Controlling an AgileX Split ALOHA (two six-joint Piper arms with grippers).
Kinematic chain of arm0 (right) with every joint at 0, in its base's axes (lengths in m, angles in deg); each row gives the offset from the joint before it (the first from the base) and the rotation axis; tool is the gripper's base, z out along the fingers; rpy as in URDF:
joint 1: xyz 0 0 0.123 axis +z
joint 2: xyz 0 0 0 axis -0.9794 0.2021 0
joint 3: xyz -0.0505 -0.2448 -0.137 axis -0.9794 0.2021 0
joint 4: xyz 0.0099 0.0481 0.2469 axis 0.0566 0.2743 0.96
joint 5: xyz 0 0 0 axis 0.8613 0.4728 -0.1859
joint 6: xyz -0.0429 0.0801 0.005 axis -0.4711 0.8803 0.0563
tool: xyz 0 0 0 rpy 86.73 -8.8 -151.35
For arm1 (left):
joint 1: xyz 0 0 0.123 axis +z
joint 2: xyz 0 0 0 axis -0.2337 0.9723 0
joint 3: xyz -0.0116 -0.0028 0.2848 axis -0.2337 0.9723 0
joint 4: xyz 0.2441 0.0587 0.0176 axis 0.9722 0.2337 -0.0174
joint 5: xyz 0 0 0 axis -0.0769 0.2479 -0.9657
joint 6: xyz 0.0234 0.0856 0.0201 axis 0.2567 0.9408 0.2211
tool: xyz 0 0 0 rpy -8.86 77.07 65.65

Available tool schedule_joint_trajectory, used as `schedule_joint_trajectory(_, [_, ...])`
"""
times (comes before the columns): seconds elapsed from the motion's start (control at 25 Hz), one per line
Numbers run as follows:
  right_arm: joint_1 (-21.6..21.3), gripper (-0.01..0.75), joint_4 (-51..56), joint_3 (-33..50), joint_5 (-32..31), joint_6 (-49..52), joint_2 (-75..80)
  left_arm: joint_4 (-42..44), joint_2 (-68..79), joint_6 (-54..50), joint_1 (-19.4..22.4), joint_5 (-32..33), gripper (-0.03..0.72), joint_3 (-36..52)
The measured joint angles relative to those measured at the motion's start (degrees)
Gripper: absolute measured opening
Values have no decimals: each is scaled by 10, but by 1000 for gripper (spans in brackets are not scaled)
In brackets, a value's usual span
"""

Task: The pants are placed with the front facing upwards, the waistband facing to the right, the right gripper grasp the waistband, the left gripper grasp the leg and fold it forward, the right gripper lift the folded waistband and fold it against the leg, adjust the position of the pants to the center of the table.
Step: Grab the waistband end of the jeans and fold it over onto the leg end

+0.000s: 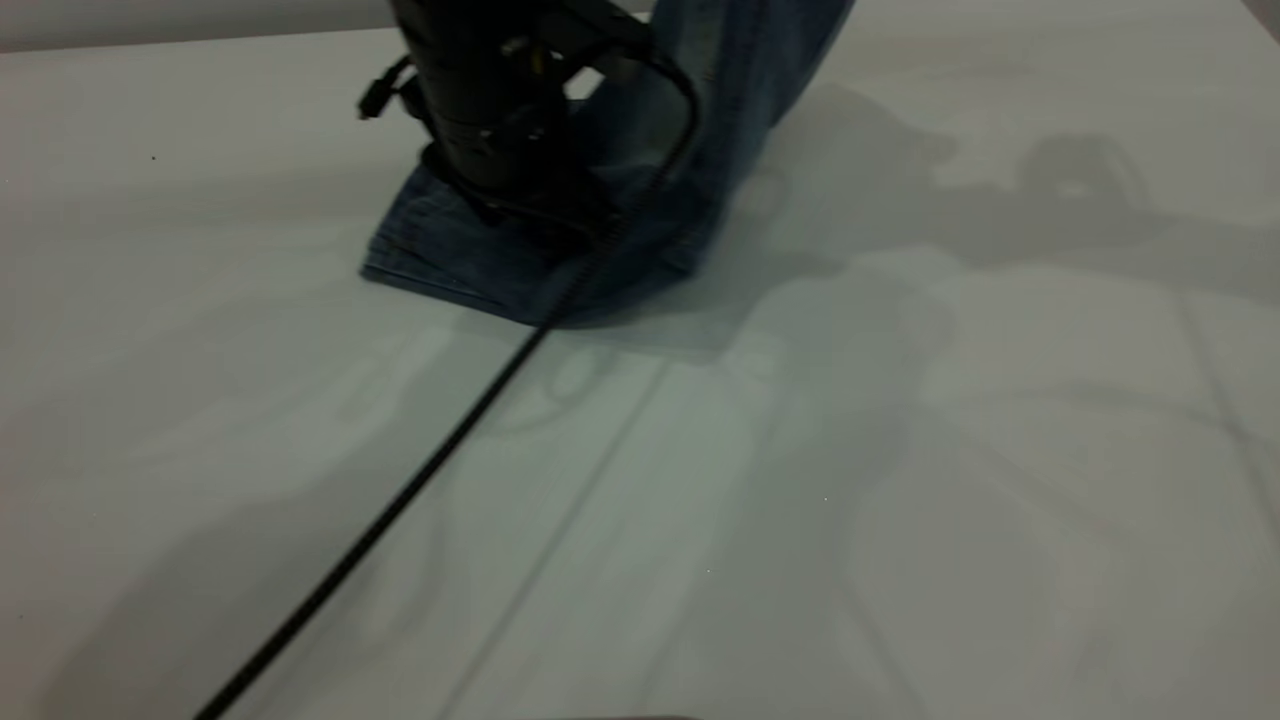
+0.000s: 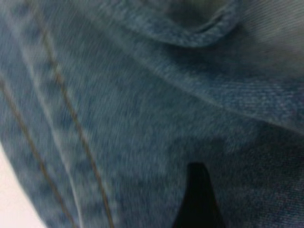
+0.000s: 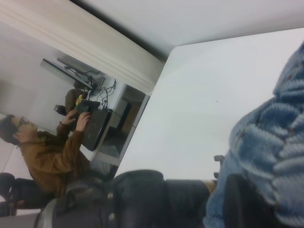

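Note:
The pants (image 1: 640,230) are blue denim, with one end flat on the white table (image 1: 900,480) and the rest rising steeply out of the exterior view's top. The left gripper (image 1: 520,205) presses down on the flat leg end, its arm hiding its tips. In the left wrist view, denim with tan stitching (image 2: 118,118) fills the picture around one black finger (image 2: 197,202). The right gripper (image 3: 223,204) is out of the exterior view. In its wrist view it is shut on the ruched waistband (image 3: 280,147), held well above the table.
A black cable (image 1: 400,500) runs from the left arm across the table toward the near left corner. Beyond the table's edge (image 3: 142,128) a person in a brown jacket (image 3: 45,159) sits at a desk with equipment.

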Motion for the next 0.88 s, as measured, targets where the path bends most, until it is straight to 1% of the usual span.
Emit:
schedule_joint_trajectory(0.12, [0, 87, 0, 0, 0, -2, 0, 0, 0, 1, -15, -5, 493, 0])
schedule_joint_trajectory(0.24, [0, 89, -10, 0, 5, -2, 0, -2, -4, 1, -11, 2, 491, 0])
schedule_joint_trajectory(0.4, [0, 90, -46, 0, 20, -2, 0, -5, -45, 1, 16, 28, 466, 1])
schedule_joint_trajectory(0.64, [2, 92, -65, 0, 40, -2, 0, -4, -153, 2, 55, 33, 431, 1])
schedule_joint_trajectory(0.76, [22, 93, -66, 0, 68, -2, 0, -4, -213, 2, 72, 38, 431, 1])
schedule_joint_trajectory(0.88, [72, 94, -65, 0, 122, -6, 0, -3, -275, 2, 77, 46, 430, 1])
